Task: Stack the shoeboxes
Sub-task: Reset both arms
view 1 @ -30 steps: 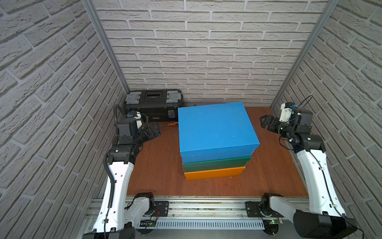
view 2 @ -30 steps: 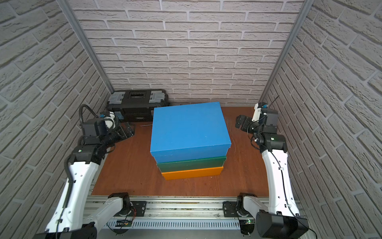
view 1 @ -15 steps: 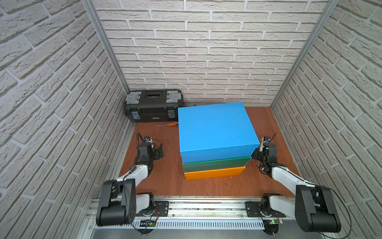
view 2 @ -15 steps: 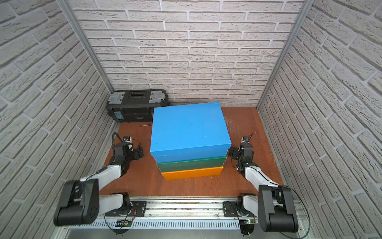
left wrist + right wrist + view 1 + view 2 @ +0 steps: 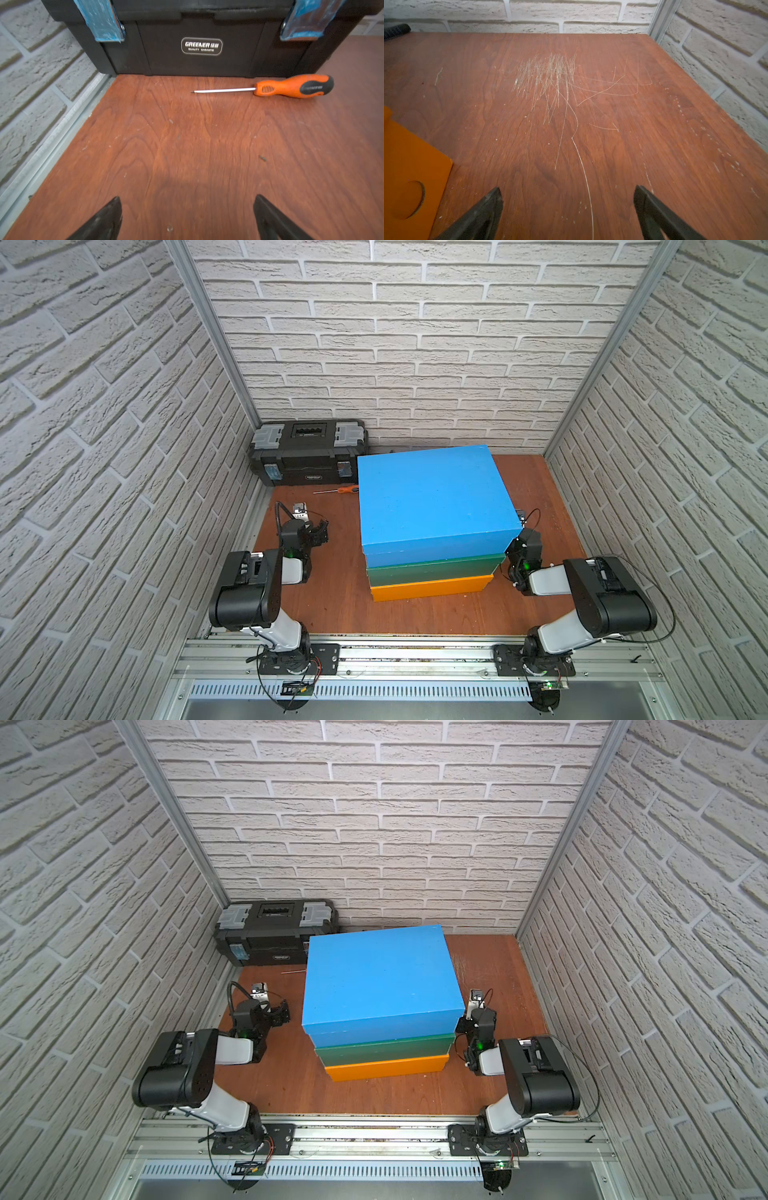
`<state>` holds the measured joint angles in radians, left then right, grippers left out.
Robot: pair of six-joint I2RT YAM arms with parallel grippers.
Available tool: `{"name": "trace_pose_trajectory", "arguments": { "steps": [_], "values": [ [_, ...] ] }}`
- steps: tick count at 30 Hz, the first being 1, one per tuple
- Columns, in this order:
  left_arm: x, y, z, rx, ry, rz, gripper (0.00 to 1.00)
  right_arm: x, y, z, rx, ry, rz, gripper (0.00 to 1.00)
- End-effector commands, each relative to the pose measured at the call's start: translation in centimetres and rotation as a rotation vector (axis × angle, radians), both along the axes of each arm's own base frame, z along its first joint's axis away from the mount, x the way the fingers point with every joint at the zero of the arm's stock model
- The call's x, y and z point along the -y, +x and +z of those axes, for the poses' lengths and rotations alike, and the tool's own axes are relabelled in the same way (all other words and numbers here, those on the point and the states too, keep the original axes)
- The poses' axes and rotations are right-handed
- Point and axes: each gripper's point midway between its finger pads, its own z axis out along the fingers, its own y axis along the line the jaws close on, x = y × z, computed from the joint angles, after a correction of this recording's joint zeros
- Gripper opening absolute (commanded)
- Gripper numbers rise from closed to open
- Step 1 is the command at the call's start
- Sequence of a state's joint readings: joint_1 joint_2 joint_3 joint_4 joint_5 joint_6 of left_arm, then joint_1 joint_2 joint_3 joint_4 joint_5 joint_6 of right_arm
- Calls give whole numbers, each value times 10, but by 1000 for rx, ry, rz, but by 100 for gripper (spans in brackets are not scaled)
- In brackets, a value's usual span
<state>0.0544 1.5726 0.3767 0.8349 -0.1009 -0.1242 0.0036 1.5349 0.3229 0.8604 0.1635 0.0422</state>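
Top views both show the two arms folded low near the front edge of the brown wooden tabletop [image 5: 332, 610], one on each side of the stack. The pictures from a second earlier have them raised and stretched toward the back, level with the top box; half a second earlier they are already down, and now the elbows are tucked back over the front rail. The stack itself does not shift through any of this. The large blue lidded cardboard shoebox [image 5: 432, 493] lies on the dark green shoebox [image 5: 432, 572], which lies on the orange shoebox [image 5: 428, 588]. The pile stands mid-table, somewhat toward the back edge, and nothing touches it. The left gripper [image 5: 187, 197] hovers just above bare wood with its jaws spread wide and nothing between them. It faces the black plastic toolbox with grey latches [image 5: 307, 456] in the back left corner and the orange-handled screwdriver [image 5: 291, 88] lying in front of it. The right gripper [image 5: 567, 187] is likewise spread and empty over scratched wood. The end panel of the orange box, with its round finger hole, is close beside it but apart. Judging by this, the stacking looks finished and the arms are retiring to rest. The layers seem slightly off flush at the front, though the viewing angle makes that hard to tell.
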Motion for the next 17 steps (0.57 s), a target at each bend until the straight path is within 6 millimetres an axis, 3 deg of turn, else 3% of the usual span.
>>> {"name": "trace_pose_trajectory", "arguments": {
  "steps": [1, 17],
  "values": [
    [-6, 9, 23, 96, 24, 14, 98, -4, 18, 30, 91, -18, 21, 99],
    [-5, 10, 23, 96, 26, 9, 98, -4, 18, 28, 57, -17, 18, 99]
  ]
}}
